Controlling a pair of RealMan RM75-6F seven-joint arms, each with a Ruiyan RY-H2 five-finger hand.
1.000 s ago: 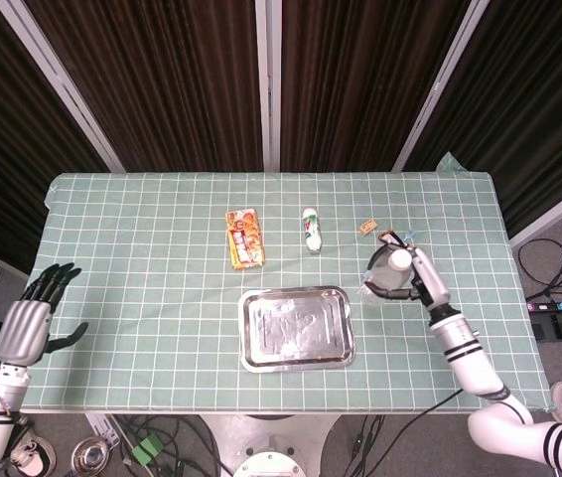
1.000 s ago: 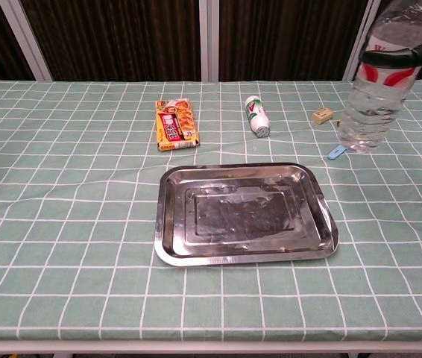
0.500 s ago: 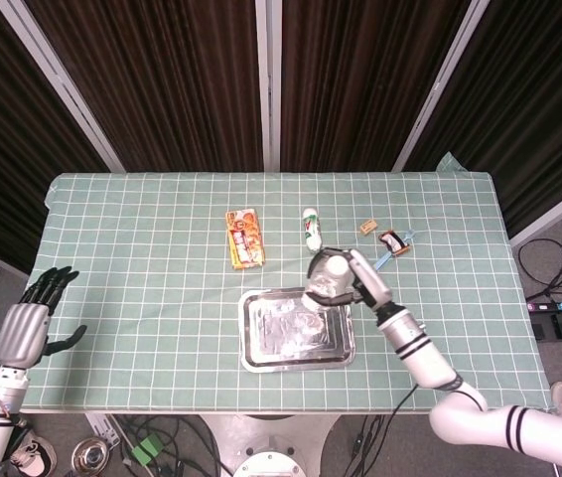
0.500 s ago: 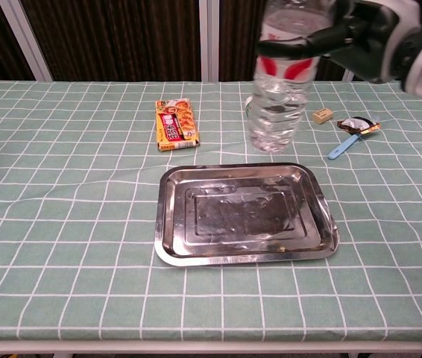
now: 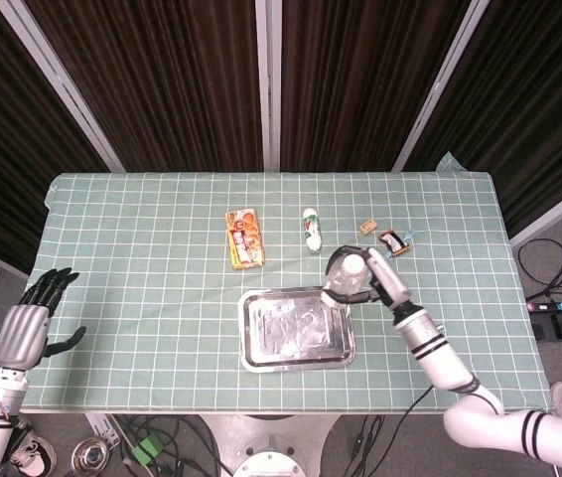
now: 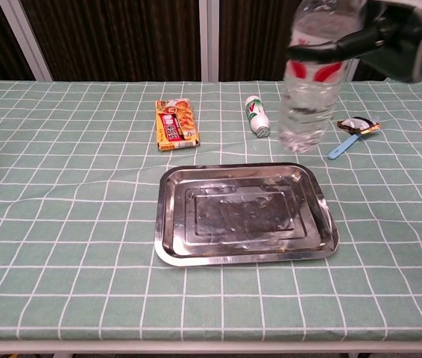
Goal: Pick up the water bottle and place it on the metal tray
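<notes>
Left robot hand (image 5: 25,326): hangs off the left edge of the counter (image 5: 142,298), fingers spread and straight, holding nothing; seen in the head view only.
Counter: covered with a green checked cloth.
Snack packet (image 5: 245,238): orange and yellow, lying flat on the cloth left of centre, well apart from the tray.
Metal tray (image 6: 315,194): shiny, rectangular, in the near middle of the counter, nothing lying in it.
White tube (image 6: 256,115): lying on its side behind the tray, red and green print on it, cap toward the tray.
Water bottle (image 6: 314,82): clear, red-and-white label, upright and lifted off the cloth; in the chest view its base hangs over the far right corner of the tray, just right of the white tube.
Right robot hand (image 5: 375,280): fingers (image 6: 345,45) wrapped round the bottle's upper part, gripping it in the air.
Small tan block (image 5: 367,228): on the cloth beyond the bottle.
Dark wrapper and blue stick (image 6: 354,130): lying together on the cloth, right of the bottle.
</notes>
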